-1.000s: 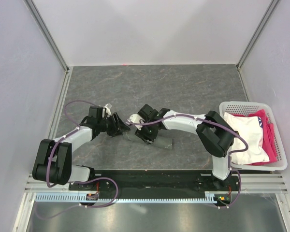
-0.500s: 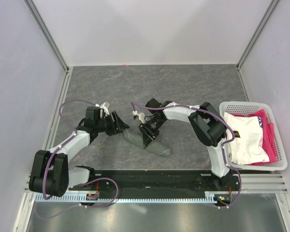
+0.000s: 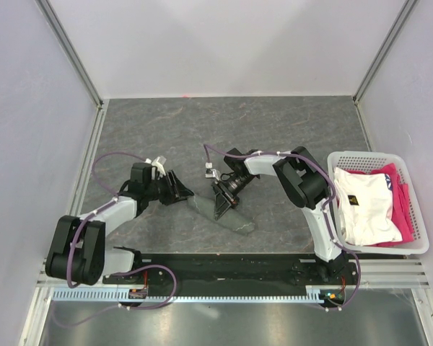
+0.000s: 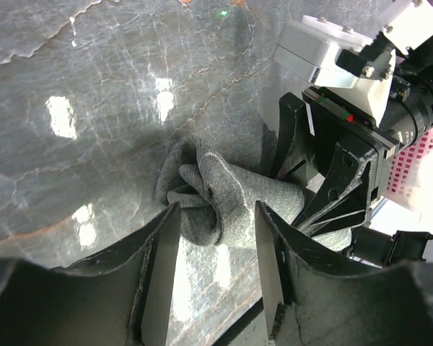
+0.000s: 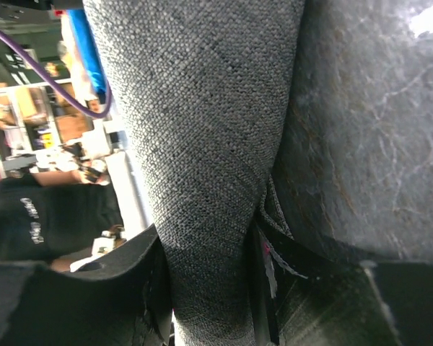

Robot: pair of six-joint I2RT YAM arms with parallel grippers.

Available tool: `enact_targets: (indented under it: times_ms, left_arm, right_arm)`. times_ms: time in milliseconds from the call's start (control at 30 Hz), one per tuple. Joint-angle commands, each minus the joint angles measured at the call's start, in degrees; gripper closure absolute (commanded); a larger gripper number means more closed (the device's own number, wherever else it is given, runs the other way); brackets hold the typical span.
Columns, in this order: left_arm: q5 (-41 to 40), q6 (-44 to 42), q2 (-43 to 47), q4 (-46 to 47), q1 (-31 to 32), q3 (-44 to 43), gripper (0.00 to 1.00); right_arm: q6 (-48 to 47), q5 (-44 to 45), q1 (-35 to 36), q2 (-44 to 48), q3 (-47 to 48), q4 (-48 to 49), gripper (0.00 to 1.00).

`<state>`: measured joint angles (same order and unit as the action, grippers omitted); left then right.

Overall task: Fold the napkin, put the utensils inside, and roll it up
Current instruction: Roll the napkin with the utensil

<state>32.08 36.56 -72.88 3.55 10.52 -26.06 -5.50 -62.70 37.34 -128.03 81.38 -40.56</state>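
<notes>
**A:** The dark grey cloth napkin [image 3: 241, 223] is lying on the grey marbled bench [image 3: 289, 130] as a tight roll, right between the two arms. Right jaws are clamped round its middle. Left jaws straddle the bunched end, but whether they're pinching it or just touching, I can't tell.

**B:** And the slim orange plastic utensils?

**A:** Can't see them. Inside the roll, I'd guess.

**B:** Then my worry is the release. If the loose edge isn't tucked under, the roll could spring open once the right jaws let go. A tug from the left jaws could unwind it or shake the utensils out.
</notes>
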Motion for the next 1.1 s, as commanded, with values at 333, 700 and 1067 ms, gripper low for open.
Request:
enact_targets:
  times_ms: [333,700,1067]
  left_arm:
    - [1.76,-1.4,-10.43,12.27,3.54,-2.06,0.8]
    - [0.62,-1.22,-14.04,3.32,3.8,-6.54,0.98]
    - [3.07,-2.19,-18.69,-9.35,3.71,-14.71,0.98]
  right_arm:
    - [-1.62,5.65,-1.92,-4.52,0.79,0.48,0.46]
    - [2.86,28.66,-2.63,11.47,1.06,3.81,0.12]
    - [-7.15,61.63,15.03,32.93,-15.29,19.02,0.02]
